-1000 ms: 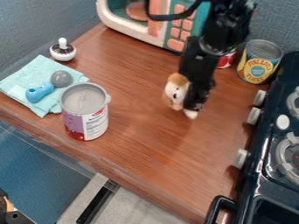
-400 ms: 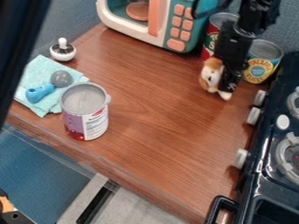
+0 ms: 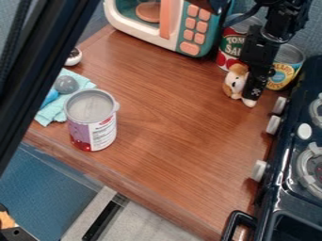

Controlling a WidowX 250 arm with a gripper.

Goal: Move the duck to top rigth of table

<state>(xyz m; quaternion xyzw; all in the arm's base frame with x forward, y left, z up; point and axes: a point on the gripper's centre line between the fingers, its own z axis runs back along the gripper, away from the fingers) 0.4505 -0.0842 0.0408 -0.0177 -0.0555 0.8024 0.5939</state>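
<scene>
My gripper [image 3: 252,92] hangs low over the upper right of the wooden table [image 3: 166,101], shut on a small plush toy. This plush toy [image 3: 234,82] is brown and white with a dark nose, and looks more like a dog than a duck. Most of it shows on the left side of the black fingers, while a pale end pokes out just below them. The fingers cover its right part. Whether its underside touches the table, I cannot tell.
Behind the gripper stand a red tomato can [image 3: 229,42] and a yellow pineapple can [image 3: 283,68]. A toy microwave [image 3: 182,23] is at the back, a stove [image 3: 295,155] on the right. An open can [image 3: 92,120] stands left beside a cloth [image 3: 53,112]. A dark bar crosses the upper left.
The gripper and plush toy have moved right and toward the back, slowing lately. The tomato can has come into fuller view. A dark bar has entered at the left, covering part of the cloth.
</scene>
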